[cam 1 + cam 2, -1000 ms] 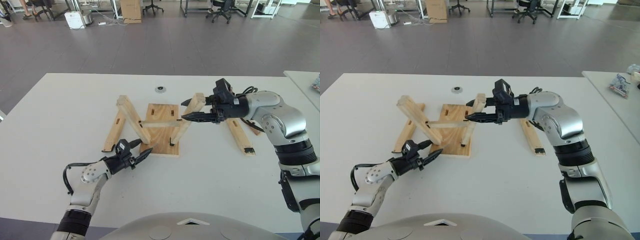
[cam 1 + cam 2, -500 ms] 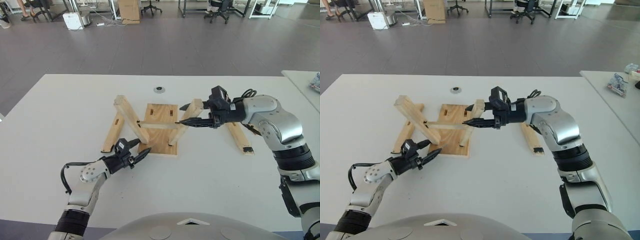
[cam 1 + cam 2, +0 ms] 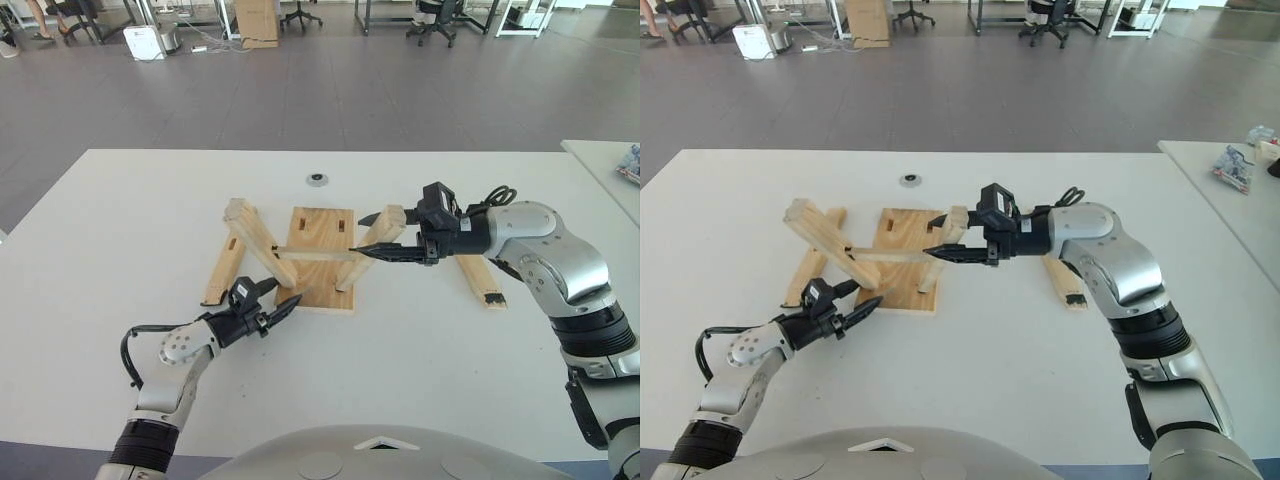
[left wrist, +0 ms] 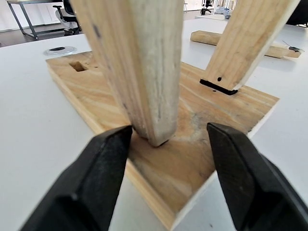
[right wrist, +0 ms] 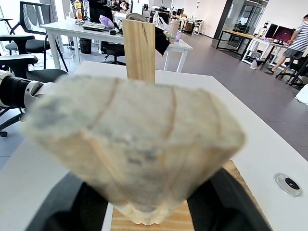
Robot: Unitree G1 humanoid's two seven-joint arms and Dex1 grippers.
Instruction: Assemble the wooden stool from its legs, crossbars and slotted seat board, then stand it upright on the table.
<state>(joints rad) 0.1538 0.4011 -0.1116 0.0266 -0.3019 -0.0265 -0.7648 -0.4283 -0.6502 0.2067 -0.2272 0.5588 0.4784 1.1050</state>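
The left gripper (image 3: 272, 305) sits lower left of centre with fingers (image 4: 103, 159) spread apart (forearm slanting up-right), the right gripper (image 3: 362, 236) pointing leftward at centre, elbow bent.

**Illumination and image quality.** Bright, even overhead light leaves the white table (image 3: 110, 220) pale and almost free of glare. Short, soft shadows lie beneath the tilted legs (image 3: 258, 240) on the seat board (image 3: 322, 272). A dull sheen crosses the floor (image 3: 400, 80) toward 12 o'clock, and highlights mark the right arm's silver shell (image 3: 550, 235). In the right wrist view the near leg (image 5: 134, 144) is out of focus, and the glazing (image 5: 240, 14) glows at 1 o'clock.
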